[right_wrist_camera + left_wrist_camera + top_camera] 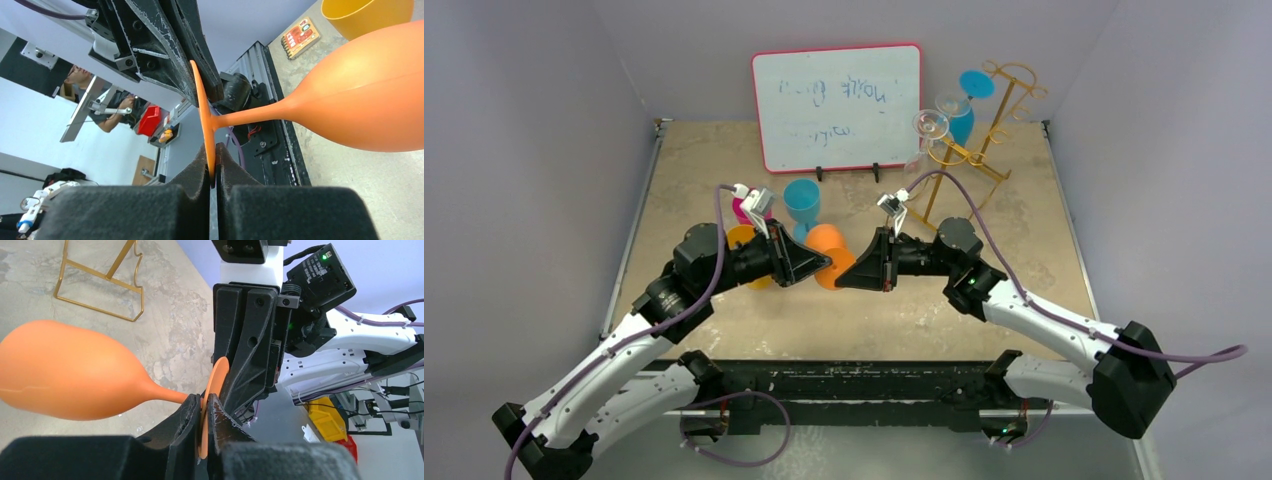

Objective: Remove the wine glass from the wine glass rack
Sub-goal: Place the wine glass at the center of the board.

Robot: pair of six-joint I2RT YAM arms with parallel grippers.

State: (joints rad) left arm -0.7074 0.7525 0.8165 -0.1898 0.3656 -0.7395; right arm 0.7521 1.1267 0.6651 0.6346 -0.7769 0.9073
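Both grippers are clamped on one thing: the orange wine glass point(825, 240). From the left wrist camera I see the left gripper point(202, 412) with its padded fingers point(182, 420) pinched onto the thin edge of the glass's round foot. The right gripper point(213, 160) bites the same foot from the opposite side, its foam pads point(197, 170) closed flat against the disc.

The glass hangs at a slant with the bowl low and the foot tilted between the two sets of fingers. Its bowl points toward the far side of the table point(1024, 240). The bowl hangs well above the tabletop.

The glass is off the wine glass rack point(996, 120) and well apart from it, near the middle of the table. The rack stands at the far right corner. Two clear glasses point(931, 124) and a blue glass point(964, 118) sit at its left side; how they are hooked on is too small for me to read.

Just left of the orange bowl stands a blue cup point(802, 203). A yellow cup point(367, 15) shows beyond the bowl in the right wrist view. A red-framed whiteboard point(836, 105) stands at the far edge, left of the rack.
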